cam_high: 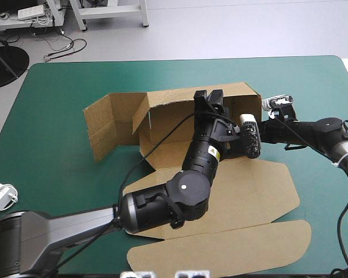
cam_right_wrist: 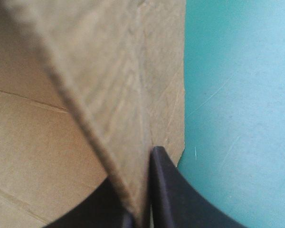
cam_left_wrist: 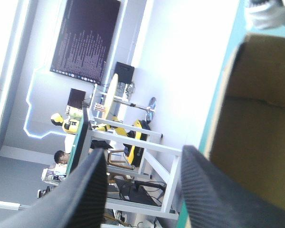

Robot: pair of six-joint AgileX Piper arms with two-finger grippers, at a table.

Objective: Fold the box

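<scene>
The brown box (cam_high: 162,124) stands mid-table with its back and side walls partly raised. Its lid panel (cam_high: 249,194) and a long flap (cam_high: 232,249) lie flat toward the near edge. My left gripper (cam_high: 207,99) is up at the top of the back wall, open, with nothing between its fingers. In the left wrist view that gripper (cam_left_wrist: 143,153) looks level past the wall, with the brown board (cam_left_wrist: 256,123) beside one finger. My right gripper (cam_high: 254,136) is shut on the box's right wall; in the right wrist view this gripper (cam_right_wrist: 147,159) pinches the raised board (cam_right_wrist: 114,85) edge-on.
A side flap (cam_high: 107,124) stands out loose on the box's left. A small white object (cam_high: 0,197) lies at the table's left edge. Bare teal-green cover (cam_high: 58,104) shows to the left and beyond the box.
</scene>
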